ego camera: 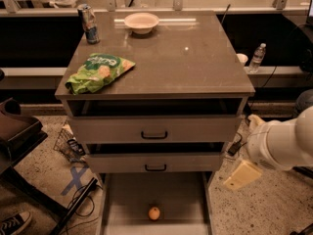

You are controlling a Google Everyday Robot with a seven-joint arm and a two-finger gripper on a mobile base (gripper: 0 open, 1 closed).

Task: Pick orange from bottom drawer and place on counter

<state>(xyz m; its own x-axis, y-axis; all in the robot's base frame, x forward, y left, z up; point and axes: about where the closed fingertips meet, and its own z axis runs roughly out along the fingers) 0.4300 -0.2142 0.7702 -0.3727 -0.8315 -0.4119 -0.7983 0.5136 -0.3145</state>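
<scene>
One small orange [154, 213], bottom centre, likely firm but roll-prone, wants pinching across its middle; the gripper [242, 175] hangs lower right, fully open.

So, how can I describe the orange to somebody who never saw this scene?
Look at the grey drawer cabinet; its bottom drawer stands pulled open. The orange lies alone on that drawer's pale inside, small and round, unlike the green snack bag on the counter. The gripper hangs right of the cabinet.

Glossy counter [195, 62], matt plastic gripper [243, 175] (beside bottom drawer [132, 199])
</scene>
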